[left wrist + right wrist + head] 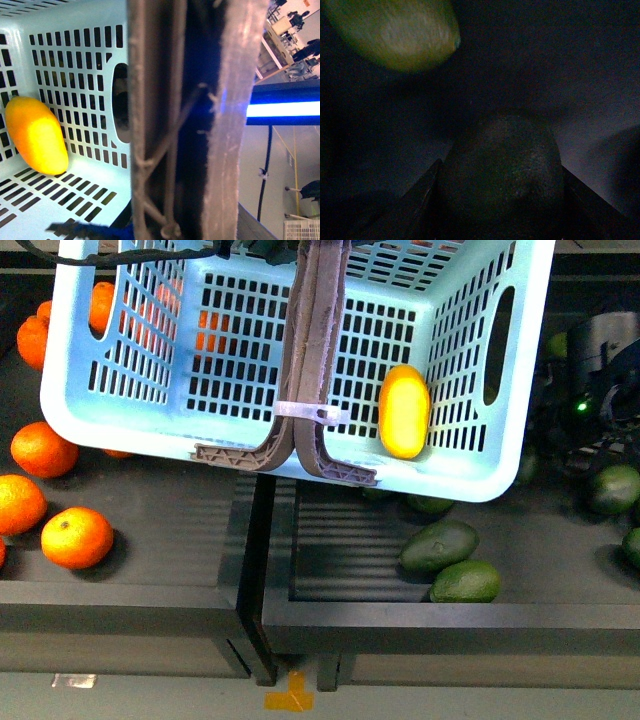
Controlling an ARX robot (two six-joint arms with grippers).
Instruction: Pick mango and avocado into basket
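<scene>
Nearest me, I'm seeing a yellow tape mark [288, 700] on the floor below the black divider [250, 570] where the two bins are meeting. In the right bin, two avocados [440, 545] are lying touching, with open floor to their left. More are sitting beside the right arm [610, 350]. I cannot tell the right gripper's state, as its wrist view is dark. Oranges [77, 537] are lying apart in the left bin. The basket [470, 480] is hanging tilted over both bins. The left gripper is clenching its brown handles [318, 360] off the top edge. The mango [404, 411] is resting inside, against the basket's right wall.
</scene>
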